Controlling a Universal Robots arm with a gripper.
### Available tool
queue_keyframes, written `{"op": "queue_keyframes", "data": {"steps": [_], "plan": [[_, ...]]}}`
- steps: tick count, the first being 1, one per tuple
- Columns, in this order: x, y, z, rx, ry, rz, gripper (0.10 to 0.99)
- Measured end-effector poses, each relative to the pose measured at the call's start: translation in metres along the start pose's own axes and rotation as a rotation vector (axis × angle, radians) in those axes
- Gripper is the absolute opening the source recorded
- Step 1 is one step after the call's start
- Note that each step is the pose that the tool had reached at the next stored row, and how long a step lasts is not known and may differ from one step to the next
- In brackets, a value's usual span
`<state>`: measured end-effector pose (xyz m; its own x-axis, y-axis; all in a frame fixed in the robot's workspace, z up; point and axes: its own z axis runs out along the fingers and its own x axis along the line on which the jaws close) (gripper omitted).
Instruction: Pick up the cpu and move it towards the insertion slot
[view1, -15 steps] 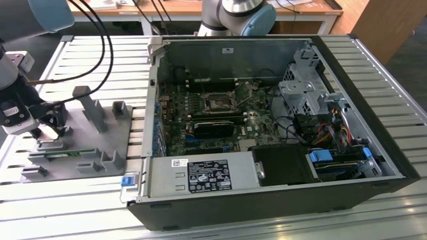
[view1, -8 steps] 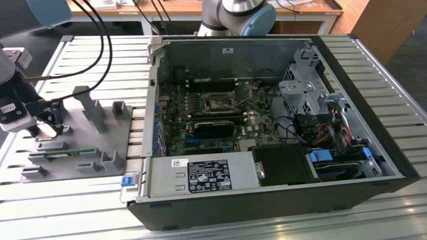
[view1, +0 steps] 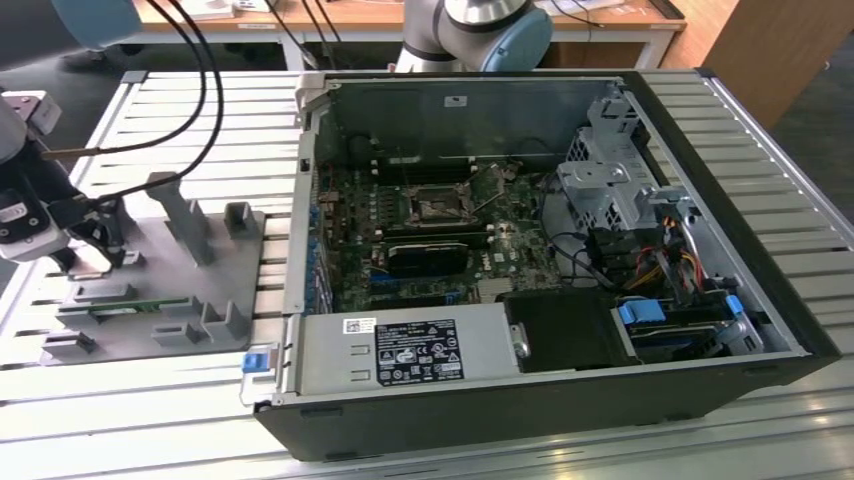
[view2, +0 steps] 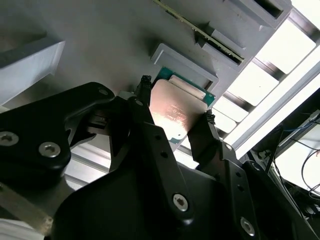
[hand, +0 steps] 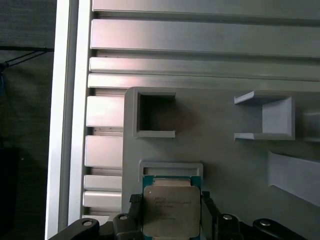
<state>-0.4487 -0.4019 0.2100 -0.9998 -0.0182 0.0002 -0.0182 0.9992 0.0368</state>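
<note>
In both wrist views the cpu (view2: 172, 111) (hand: 171, 212), a small square chip with a silvery top and a green rim, sits between my two black fingers just above the grey tray (hand: 220, 155). My gripper (view2: 176, 100) (hand: 170, 199) is shut on it, one fingertip (view2: 144, 84) on each opposite edge. In the exterior view the gripper (view1: 83, 255) hangs over the tray's (view1: 174, 290) far left corner. The insertion slot (view1: 434, 205), a shiny square socket, lies on the motherboard inside the open computer case, well off to the exterior view's right of the gripper.
The tray carries upright posts (view1: 187, 225) and square pockets (hand: 156, 114) close to the gripper. Black cables (view1: 200, 90) hang above the slatted metal table (view1: 160, 120). The case wall (view1: 310, 200) stands between tray and motherboard. A second arm's base (view1: 474, 35) stands behind the case.
</note>
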Motion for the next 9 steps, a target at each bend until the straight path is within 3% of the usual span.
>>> {"op": "queue_keyframes", "data": {"steps": [9], "plan": [[0.0001,0.0004,-0.0108,0.0,-0.0001,0.0,0.545]]}}
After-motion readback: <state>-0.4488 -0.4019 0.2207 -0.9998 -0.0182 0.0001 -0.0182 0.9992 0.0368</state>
